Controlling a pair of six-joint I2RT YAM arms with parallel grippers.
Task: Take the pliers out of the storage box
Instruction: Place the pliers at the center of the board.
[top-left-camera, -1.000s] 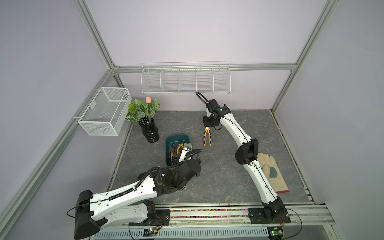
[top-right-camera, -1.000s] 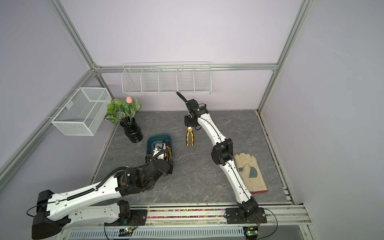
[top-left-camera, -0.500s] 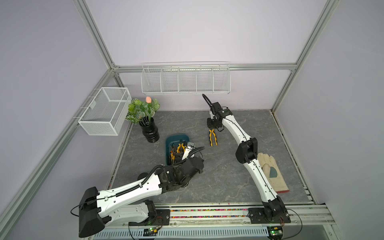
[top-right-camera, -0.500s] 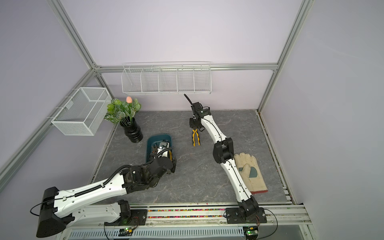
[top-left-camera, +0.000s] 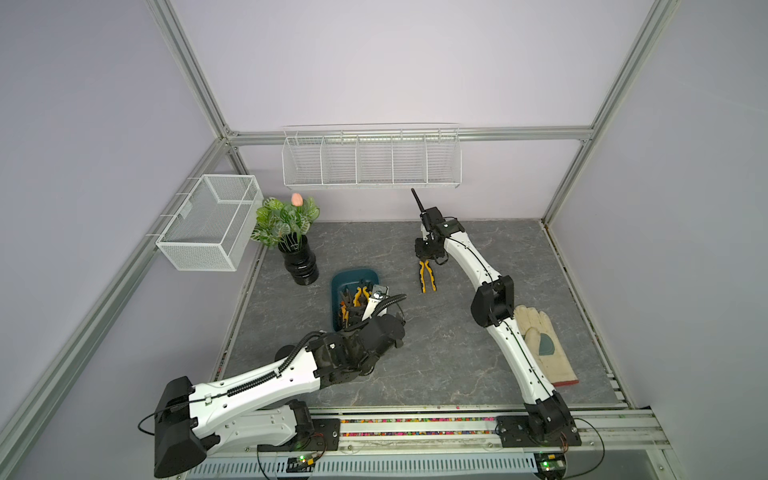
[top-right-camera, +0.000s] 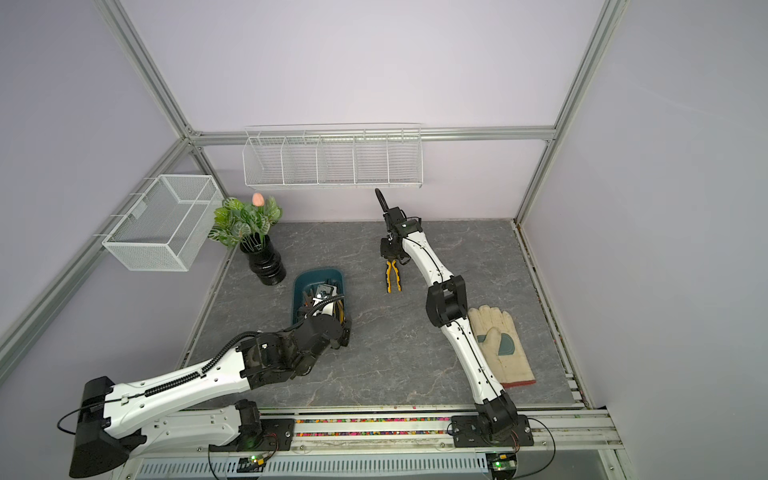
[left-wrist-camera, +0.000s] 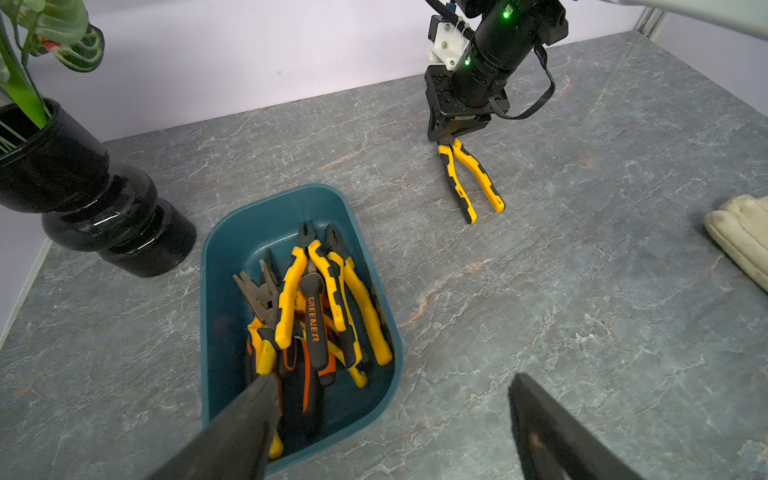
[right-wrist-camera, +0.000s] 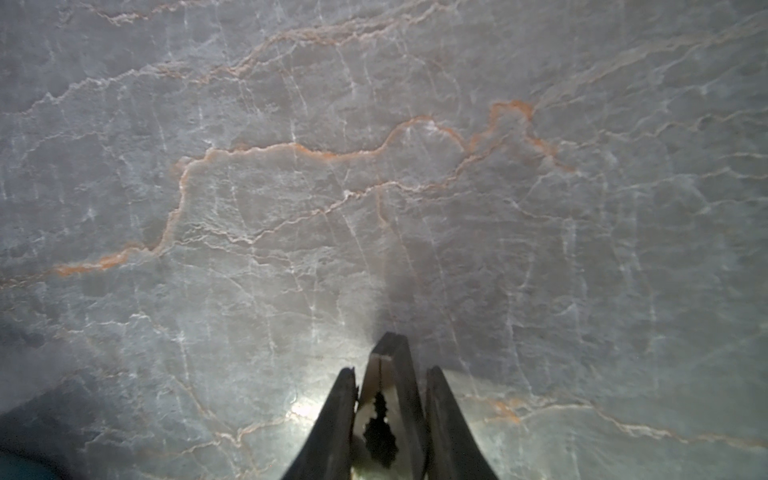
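The dark teal storage box (top-left-camera: 353, 274) (left-wrist-camera: 249, 232) stands left of the table's middle with several yellow-black and orange-black pliers (left-wrist-camera: 316, 307) heaped inside. My left gripper (left-wrist-camera: 390, 378) hovers open over the box's near end, one finger (left-wrist-camera: 257, 407) above the heap, the other (left-wrist-camera: 536, 415) past the rim over bare table. It holds nothing. Further back and to the right, my right gripper (top-left-camera: 426, 255) (right-wrist-camera: 390, 370) is shut on the metal head of one yellow-black pliers (top-left-camera: 427, 276) (left-wrist-camera: 471, 178), whose handles slant down toward the table.
A black vase with a green plant (top-left-camera: 299, 262) stands just behind and left of the box. A cream work glove (top-left-camera: 540, 340) lies at the right beside the right arm. White wire baskets hang on the left wall (top-left-camera: 212, 224) and the back wall (top-left-camera: 370, 162).
The right gripper has carried the held pliers a little to the right and lower, away from the box. The left arm has stayed over the box's near end, still open.
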